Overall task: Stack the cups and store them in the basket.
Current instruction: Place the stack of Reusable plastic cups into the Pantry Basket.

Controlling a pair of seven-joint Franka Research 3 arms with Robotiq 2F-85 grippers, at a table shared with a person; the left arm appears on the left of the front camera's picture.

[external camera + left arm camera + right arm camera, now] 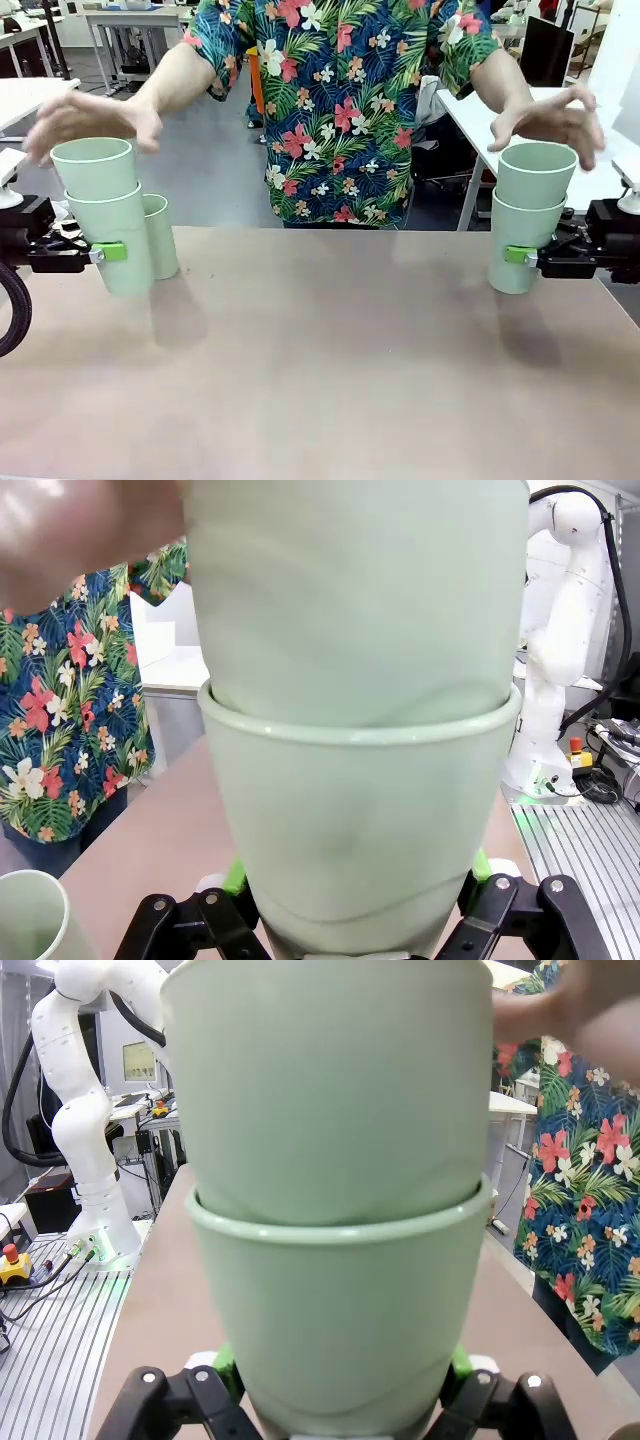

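My left gripper (118,253) is shut on a mint green cup (125,235), and a second mint cup (95,167) is nested in its mouth. In the left wrist view this stack (360,810) sits between the green pads (235,875). My right gripper (518,256) is shut on another mint cup (525,240), which also holds a nested cup (537,172). The right wrist view has that pair (335,1300) close up. The person's hands (90,115) (550,118) hover just over both stacks. A lone mint cup (160,235) stands behind the left stack. A bit of the brown cup shows at the bottom right corner of the right wrist view, and the basket is out of view.
The tan table (320,350) stretches between the two arms, with the person standing at its far edge. The opposite arm's white base shows in each wrist view (560,630) (85,1110). The lone cup's rim (30,915) lies close beside my left gripper.
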